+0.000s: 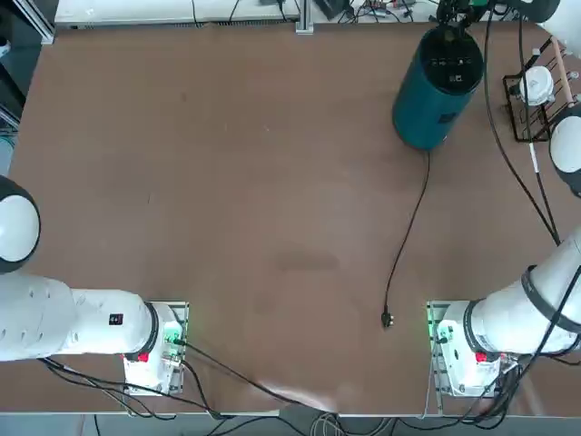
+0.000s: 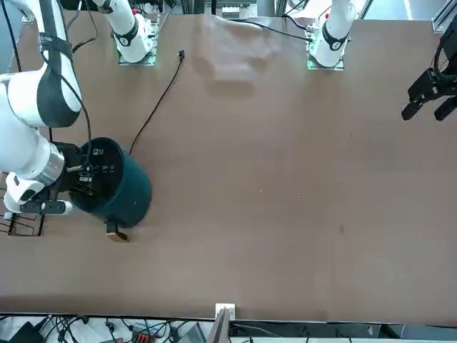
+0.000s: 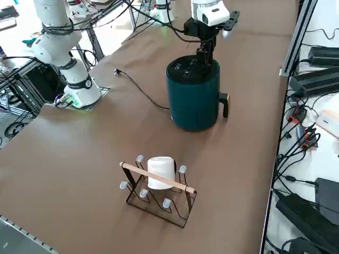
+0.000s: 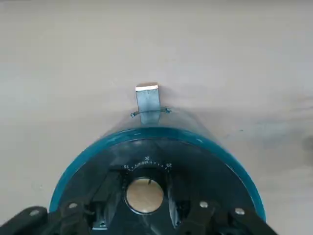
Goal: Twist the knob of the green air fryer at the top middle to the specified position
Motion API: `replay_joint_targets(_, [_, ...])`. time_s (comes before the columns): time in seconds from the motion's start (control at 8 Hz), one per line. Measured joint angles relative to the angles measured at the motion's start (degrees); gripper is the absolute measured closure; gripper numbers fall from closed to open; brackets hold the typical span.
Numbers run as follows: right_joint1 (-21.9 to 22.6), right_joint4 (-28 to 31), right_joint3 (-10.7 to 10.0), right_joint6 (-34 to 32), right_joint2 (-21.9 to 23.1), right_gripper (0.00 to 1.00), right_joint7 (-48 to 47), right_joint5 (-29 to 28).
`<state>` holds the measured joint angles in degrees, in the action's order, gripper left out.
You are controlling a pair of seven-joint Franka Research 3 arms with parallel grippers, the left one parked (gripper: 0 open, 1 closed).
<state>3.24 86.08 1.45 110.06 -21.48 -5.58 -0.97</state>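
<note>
The right tool (image 4: 144, 179) stands part-open, its fingers straddling the knob (image 4: 145, 196) on the fryer (image 1: 421, 113), near the counter's (image 1: 236, 200) far edge, presumably to centre it before gripping and turning. The rack (image 3: 159, 211) sits towards the far right corner; the cord (image 1: 406, 232) trails nearward, clear of the knob.

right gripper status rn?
Right gripper: jaws open, one on either side of the tan-gold knob, not visibly gripping it.
</note>
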Motion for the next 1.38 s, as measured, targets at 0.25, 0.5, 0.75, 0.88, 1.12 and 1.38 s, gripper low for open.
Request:
replay_joint_targets(0.25, [0.1, 0.0, 0.0, 0.0, 0.0, 0.39, -0.1, 0.0])
replay_joint_targets(0.5, [0.7, 0.0, 0.0, 0.0, 0.0, 0.39, -1.0, 0.6])
replay_joint_targets(0.75, [0.7, 0.0, 0.0, 0.0, 0.0, 0.39, -1.1, 0.6])
replay_joint_targets(0.88, [0.7, 0.0, 0.0, 0.0, 0.0, 0.39, -1.1, 0.6])
replay_joint_targets(1.12, [0.7, 0.0, 0.0, -0.3, 0.0, 0.39, -1.1, 0.7])
replay_joint_targets(1.38, [0.7, 0.0, -0.1, -1.2, 0.0, 0.39, -1.1, 0.7])
